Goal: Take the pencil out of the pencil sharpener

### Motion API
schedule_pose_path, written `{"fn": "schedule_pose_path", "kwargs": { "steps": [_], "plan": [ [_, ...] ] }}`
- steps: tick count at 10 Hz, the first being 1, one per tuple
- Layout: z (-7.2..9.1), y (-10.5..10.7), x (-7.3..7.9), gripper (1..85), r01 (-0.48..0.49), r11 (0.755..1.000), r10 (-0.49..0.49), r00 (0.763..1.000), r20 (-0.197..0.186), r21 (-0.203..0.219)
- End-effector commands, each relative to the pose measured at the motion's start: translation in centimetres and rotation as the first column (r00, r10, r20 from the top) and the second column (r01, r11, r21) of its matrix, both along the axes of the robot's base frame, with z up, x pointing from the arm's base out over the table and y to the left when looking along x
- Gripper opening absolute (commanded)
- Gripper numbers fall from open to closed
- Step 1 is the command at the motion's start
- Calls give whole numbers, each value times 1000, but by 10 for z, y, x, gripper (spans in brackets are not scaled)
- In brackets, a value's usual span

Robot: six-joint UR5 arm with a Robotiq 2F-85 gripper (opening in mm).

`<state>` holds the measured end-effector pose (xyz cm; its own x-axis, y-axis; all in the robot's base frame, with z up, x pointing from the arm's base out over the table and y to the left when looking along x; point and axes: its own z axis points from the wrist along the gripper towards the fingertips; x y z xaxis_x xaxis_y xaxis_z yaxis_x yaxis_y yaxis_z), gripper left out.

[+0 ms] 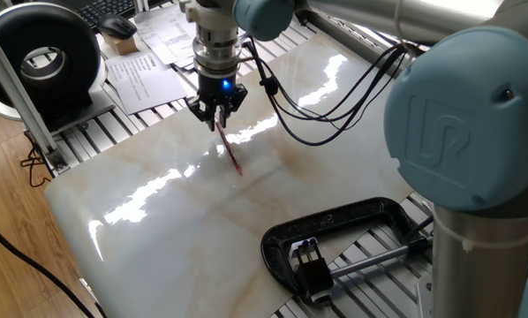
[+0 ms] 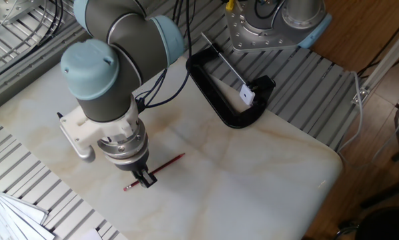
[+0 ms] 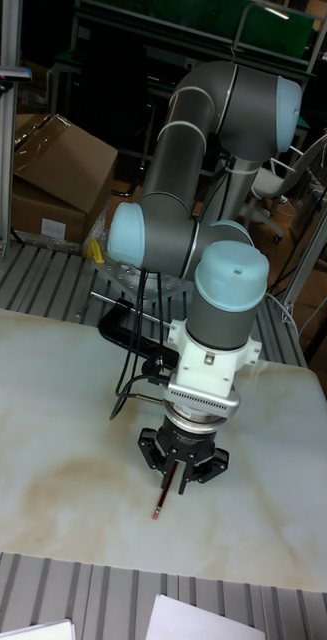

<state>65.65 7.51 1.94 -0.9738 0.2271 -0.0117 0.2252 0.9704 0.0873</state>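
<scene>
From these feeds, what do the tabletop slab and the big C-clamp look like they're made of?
The tabletop slab looks like polished marble or a marble-look laminate: pale cream with tan veins and bright glare streaks from a glossy finish. The C-clamp looks like cast metal painted black, slightly satin, with a bare silvery screw rod. I can't confirm either from pictures alone.

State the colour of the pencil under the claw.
Red, on the pencil; clearest in the other fixed view.

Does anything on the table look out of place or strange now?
Nothing looks spilled or damaged. The red pencil lies flat on the marble table under the tool, far from the black C-clamp at the table's edge.
</scene>
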Motion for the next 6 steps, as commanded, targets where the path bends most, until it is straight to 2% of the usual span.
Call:
{"fn": "schedule_pose_path", "kwargs": {
  "steps": [1,3,5,6],
  "plan": [
    [-7,-3,-6,287,9,1000,-9,1000,-2,-17],
    [-13,0,-7,287,11,1000,-11,1000,5,-25],
    [-17,-3,-7,290,38,997,-37,999,13,-71],
    [-17,-6,-8,290,41,996,-40,999,12,-77]
  ]
}}
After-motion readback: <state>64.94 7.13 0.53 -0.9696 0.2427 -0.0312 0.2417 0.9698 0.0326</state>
